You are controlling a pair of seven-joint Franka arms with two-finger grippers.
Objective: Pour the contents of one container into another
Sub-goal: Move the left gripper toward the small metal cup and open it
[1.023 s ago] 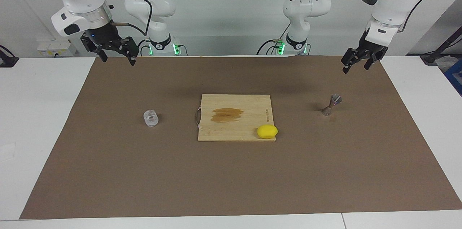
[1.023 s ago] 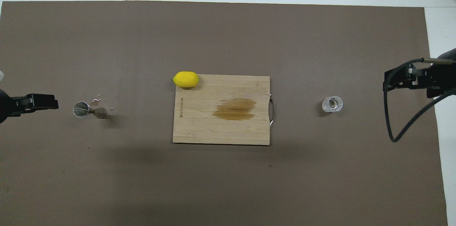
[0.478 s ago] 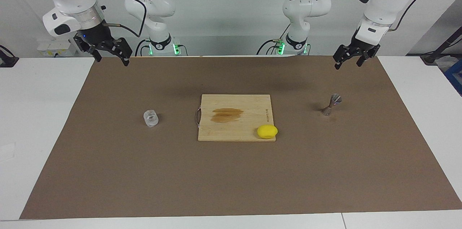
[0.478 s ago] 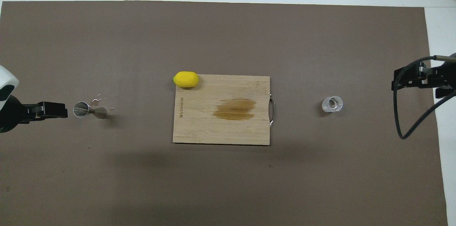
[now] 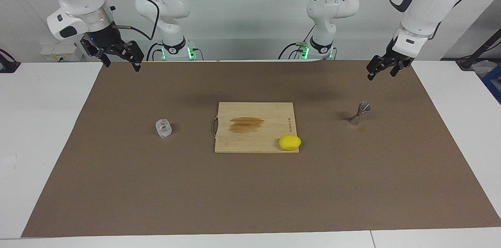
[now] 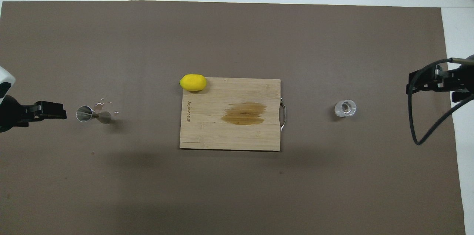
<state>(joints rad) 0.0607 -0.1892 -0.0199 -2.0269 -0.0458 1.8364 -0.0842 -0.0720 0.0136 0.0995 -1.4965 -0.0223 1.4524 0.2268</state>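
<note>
Left gripper [image 5: 380,72] hangs in the air with its fingers spread and nothing between them, over the brown mat [image 5: 250,201] at the left arm's end of the table. The metal jigger [image 5: 359,113] stands upright on the mat, clear of the gripper and almost directly beneath it. From overhead that gripper [image 6: 55,110] sits just beside the jigger's [image 6: 92,114] round open mouth, but the facing view shows it raised well above. What the jigger holds, I cannot tell.

Over at the right arm's end, the right gripper [image 5: 119,60] is also up high, fingers parted, empty, above the mat. The glass cup [image 5: 163,128] sits on the mat well apart from it: squat, thick-walled, see-through, its contents unclear.

Between the two vessels lies a rectangular wooden cutting board [image 5: 254,138] with a metal handle and a darker brown smear on its surface. A smooth yellow lemon [image 5: 290,142] rests on the board's corner toward the jigger, farthest from the robots.
</note>
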